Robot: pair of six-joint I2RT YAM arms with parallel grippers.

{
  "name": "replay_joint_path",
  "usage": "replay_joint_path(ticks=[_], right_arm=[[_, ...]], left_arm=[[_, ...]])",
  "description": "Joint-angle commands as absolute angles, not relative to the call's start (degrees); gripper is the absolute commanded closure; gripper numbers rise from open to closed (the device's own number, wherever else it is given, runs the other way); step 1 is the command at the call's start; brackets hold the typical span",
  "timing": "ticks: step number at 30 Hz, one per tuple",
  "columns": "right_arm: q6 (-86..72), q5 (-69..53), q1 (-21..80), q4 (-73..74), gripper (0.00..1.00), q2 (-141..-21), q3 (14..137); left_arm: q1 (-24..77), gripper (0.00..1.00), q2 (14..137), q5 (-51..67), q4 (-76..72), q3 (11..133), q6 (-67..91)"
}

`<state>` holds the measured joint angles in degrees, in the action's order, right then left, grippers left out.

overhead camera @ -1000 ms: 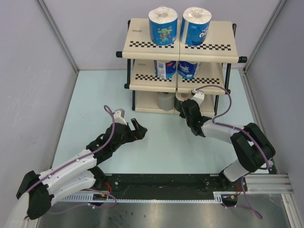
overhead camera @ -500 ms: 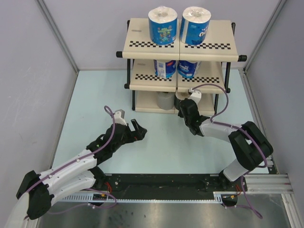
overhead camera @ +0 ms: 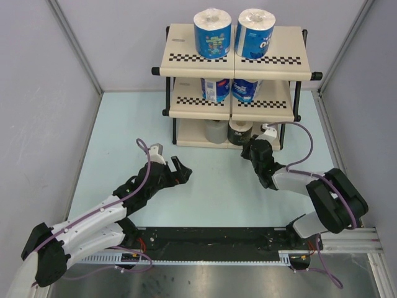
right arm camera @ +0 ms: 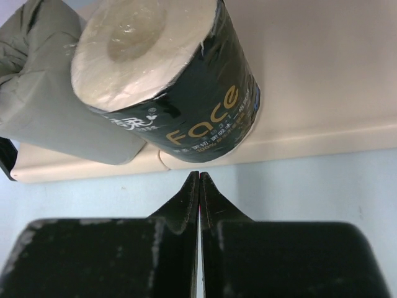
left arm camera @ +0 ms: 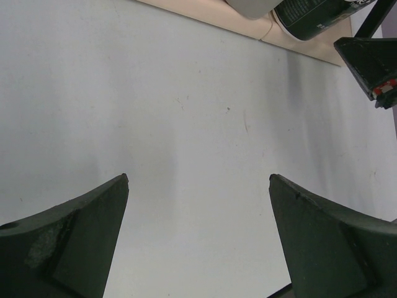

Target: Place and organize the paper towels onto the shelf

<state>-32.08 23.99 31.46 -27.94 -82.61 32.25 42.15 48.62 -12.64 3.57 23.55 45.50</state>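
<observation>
Right claw is pinched shut with nothing in it, its tips just short of the front edge of the shelf, low down at the bottom board and pointing at the dark roll. That roll stands upright on the bottom board, close to the front edge, with the grey roll right beside it, seemingly touching.

Left claw hangs over the table well back from the shelf, spread wide and holding nothing.

I count six rolls, all shelved: two blue rolls on top, two more on the middle board, and the grey and dark pair below. To my eye the placing is done. What may be left is tidying, perhaps pushing the dark roll further back, and pulling the arms away.
</observation>
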Motion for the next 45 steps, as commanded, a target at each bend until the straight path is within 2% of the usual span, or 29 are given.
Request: replay_joint_path(ticks=[1,7,31,39,45], right_arm=[[-33.31,18.64,29.80,-44.18,1.00,-87.87,29.36],[-33.22,14.33,27.95,-58.69,1.00,-93.42,28.74],[-29.97,13.11,26.54,-81.56,1.00,-107.66,30.50],[-28.56,9.84,26.98,-78.05,1.00,-102.05,28.83],[-28.30,13.87,27.33,-76.91,1.00,-96.33,23.91]], left_arm=[[42.28,0.00,47.81,-11.16,1.06,22.68,45.35],[42.28,0.00,47.20,-10.99,0.27,21.80,44.74],[42.28,0.00,47.46,-10.55,0.96,21.27,44.91],[42.28,0.00,47.90,-10.72,0.53,21.27,44.65],[42.28,0.00,48.87,-10.64,0.26,21.27,44.65]])
